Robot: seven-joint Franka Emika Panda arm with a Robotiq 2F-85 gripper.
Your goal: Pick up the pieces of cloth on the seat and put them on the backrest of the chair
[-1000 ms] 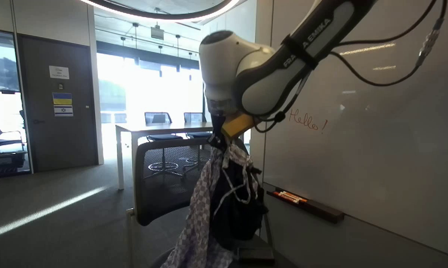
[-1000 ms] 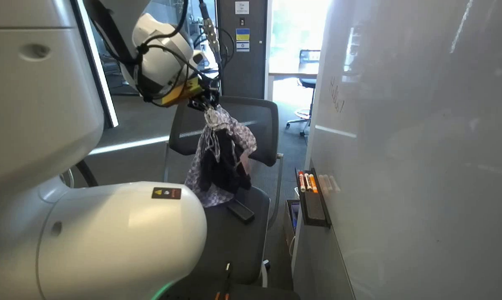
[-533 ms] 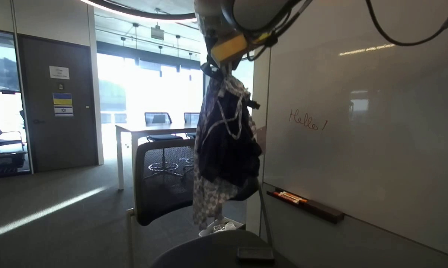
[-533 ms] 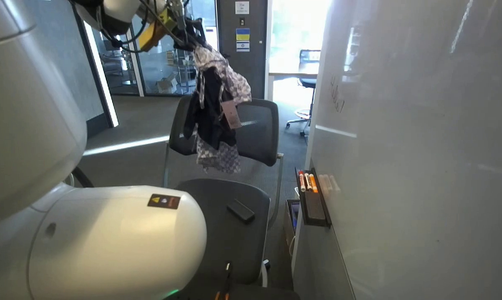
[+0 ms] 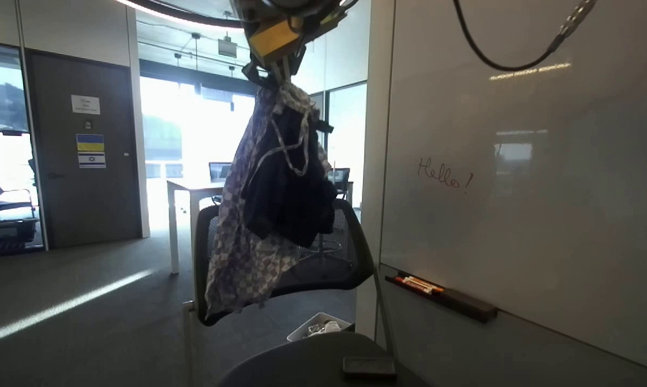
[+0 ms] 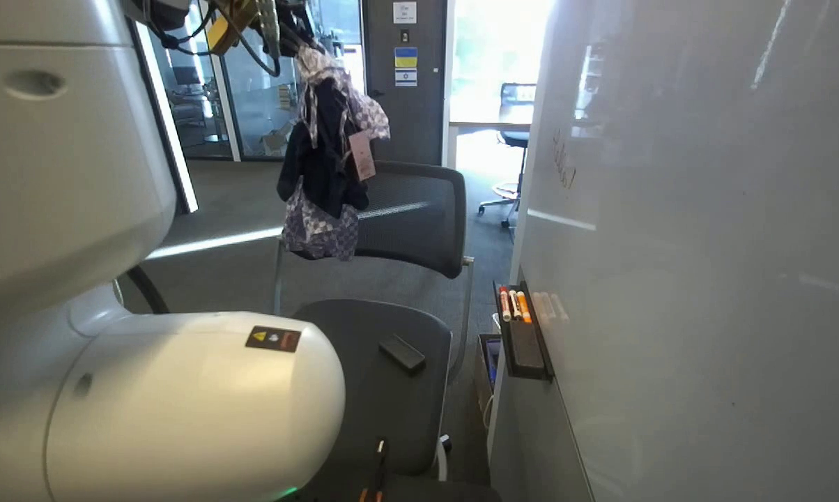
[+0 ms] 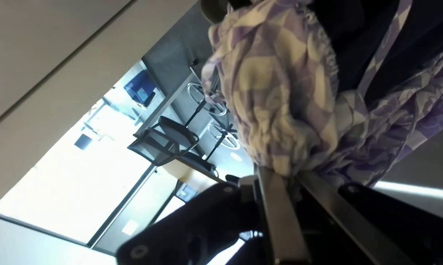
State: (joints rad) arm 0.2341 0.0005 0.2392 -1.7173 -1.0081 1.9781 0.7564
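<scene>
My gripper (image 5: pixel 282 80) is shut on the top of a bundle of cloth, high above the chair. The bundle has a purple-and-white checkered cloth (image 5: pixel 237 263) with strings and a dark cloth (image 5: pixel 291 199). A pink tag (image 6: pixel 362 155) hangs from it. In the wrist view the gripper (image 7: pixel 290 173) pinches the gathered checkered cloth (image 7: pixel 265 81); the dark cloth (image 7: pixel 346 36) hangs beyond. In both exterior views the bundle hangs freely and overlaps the mesh backrest (image 6: pixel 419 216), hiding part of it; whether they touch I cannot tell. The seat (image 6: pixel 385 411) is below.
A black block (image 6: pixel 402 353) lies on the seat. A whiteboard (image 5: pixel 517 226) stands beside the chair, with a tray (image 5: pixel 468 305) holding markers and an eraser. A bin (image 5: pixel 321 326) is on the floor behind the seat. A table (image 5: pixel 194 185) stands farther back.
My gripper has lifted the cloth bundle well up off the seat, then carried it left in both exterior views. The chair and the black block have not moved.
</scene>
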